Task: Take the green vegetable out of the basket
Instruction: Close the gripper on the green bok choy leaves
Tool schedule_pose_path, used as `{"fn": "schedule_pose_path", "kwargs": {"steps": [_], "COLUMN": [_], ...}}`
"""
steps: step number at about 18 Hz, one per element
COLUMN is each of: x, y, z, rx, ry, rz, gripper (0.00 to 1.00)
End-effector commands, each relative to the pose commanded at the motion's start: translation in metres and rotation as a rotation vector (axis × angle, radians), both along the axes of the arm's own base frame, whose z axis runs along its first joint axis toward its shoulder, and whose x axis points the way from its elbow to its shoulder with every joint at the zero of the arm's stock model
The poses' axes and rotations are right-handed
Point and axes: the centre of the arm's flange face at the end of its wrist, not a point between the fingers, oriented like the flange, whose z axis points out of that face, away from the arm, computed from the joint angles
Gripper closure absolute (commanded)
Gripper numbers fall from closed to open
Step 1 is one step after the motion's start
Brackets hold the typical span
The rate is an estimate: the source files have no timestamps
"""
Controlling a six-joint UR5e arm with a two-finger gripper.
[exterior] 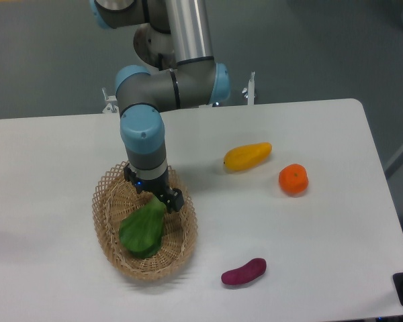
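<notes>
We see the basket (121, 258), an oval of tan wicker with an open lattice rim, sitting on the white table (322, 221) toward the lower left. Inside it lies one item only, the green vegetable (143, 230), stretched along the basket's length with its broad dark-green leaf toward seven o'clock and its narrow end pointing toward one o'clock, up under the arm.

That narrow end is where we lose detail. The gripper (153, 192) hangs directly over it, so the pale stem is covered and only the leafy part shows. The dark fingers sit low inside the basket at the stem end, but we cannot tell whether they are spread, pressed together, or already touching the vegetable; the wrist body blocks the gap between them. A small blue light glows on the gripper housing. The upper arm runs out of the top edge of the frame, and a dark object at the lower right corner is cut off too.

The visible leaf is smooth, glossy and evenly green, wide at the rounded end and tapering toward the gripper.

Outside the basket, a yellow fruit (247, 155) lies at two o'clock from it, an orange (293, 179) farther right, and a purple sweet potato (244, 271) at four o'clock, all well apart from one another.
</notes>
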Motion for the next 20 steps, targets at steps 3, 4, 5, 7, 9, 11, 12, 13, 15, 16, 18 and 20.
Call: {"fn": "schedule_pose_path", "kwargs": {"steps": [3,4,5,7,9,11,12,13,15,16,18,20], "x": [0.001,0.001,0.001,-0.001,-0.003,-0.005,-0.007,-0.007,-0.008,-0.008,-0.01,-0.014], "y": [-0.001,-0.001,-0.001,0.001,0.002,0.001,0.001,0.002,0.003,0.004,0.004,0.008], "z": [-0.004,-0.007,-0.007,-0.005,-0.003,-0.003,-0.002,-0.001,0.001,0.003,0.01,0.023], "rx": [-0.008,-0.011,-0.012,-0.001,0.007,-0.007,-0.01,-0.009,-0.005,-0.001,0.009,0.03], "ry": [-0.005,-0.008,-0.007,0.001,0.02,0.04,0.049,0.052,0.055,0.057,0.065,0.079], "rz": [0.002,0.002,0.002,0.0,-0.001,-0.001,-0.002,-0.002,-0.002,-0.002,-0.003,-0.006], "gripper": [0.0,0.0,0.0,0.0,0.21,0.53,0.64,0.69,0.76,0.76,0.76,0.76]}}
